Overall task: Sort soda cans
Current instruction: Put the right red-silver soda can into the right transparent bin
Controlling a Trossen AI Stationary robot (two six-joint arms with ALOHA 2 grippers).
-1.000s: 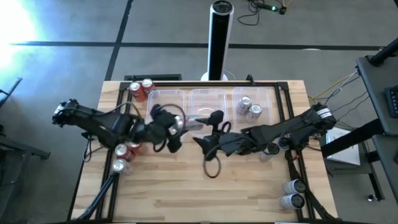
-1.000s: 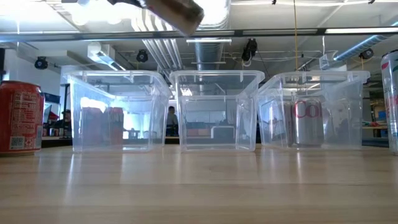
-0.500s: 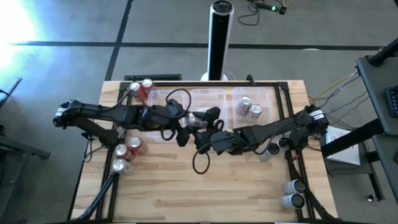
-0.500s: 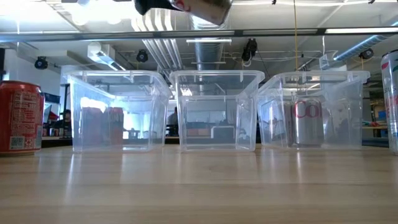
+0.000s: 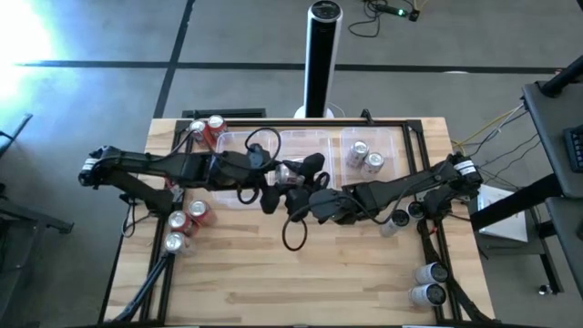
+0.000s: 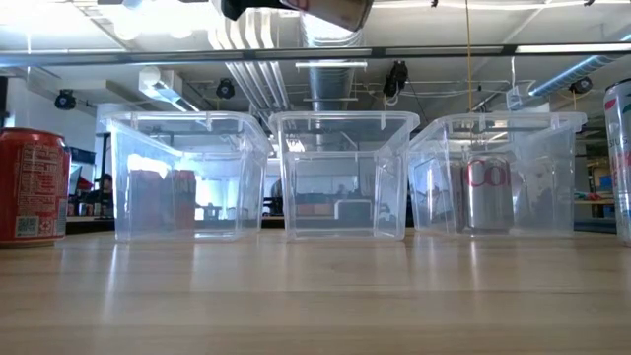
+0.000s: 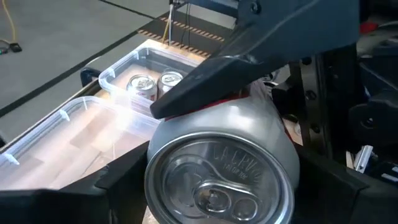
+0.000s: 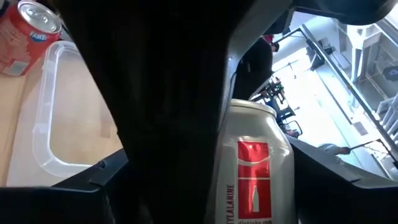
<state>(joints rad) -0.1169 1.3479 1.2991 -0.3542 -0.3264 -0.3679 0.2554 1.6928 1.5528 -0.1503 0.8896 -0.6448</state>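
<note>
A silver soda can point(image 5: 291, 172) with a red label point(image 8: 254, 163) hangs in the air between my two grippers, above the near rim of the middle clear tub point(image 5: 305, 142). My left gripper point(image 5: 276, 176) reaches it from the table's left and my right gripper point(image 5: 306, 185) from the right, and both are shut on it. In the low view the can point(image 6: 330, 10) shows high above the tubs. Two silver cans point(image 5: 365, 157) stand in the right tub point(image 5: 387, 137). My left gripper pinches the can's body near its top end point(image 7: 186, 155) between its two fingers, coming level from the table's left. The can lies on its side, lifted clear, its silver top turned toward that wrist. My right gripper has the can's body point(image 8: 255, 124) between its two fingers, coming from the table's right. One finger point(image 7: 249, 68) lies on the can's upper side. The left gripper's dark finger hides much of the contact in the right wrist view.
Red cans stand at the far left corner point(image 5: 208, 130) and by the left edge point(image 5: 187, 217). Silver cans point(image 5: 401, 217) stand at the right and at the near right. The left tub point(image 5: 239, 146) holds nothing. A black post point(image 5: 322, 55) stands behind the table.
My left gripper has carried the can up and toward the table's right and far edge, to above the middle tub's near rim. My right gripper has come toward the left and far edge and met the can there. In the last half second both have hardly moved.
</note>
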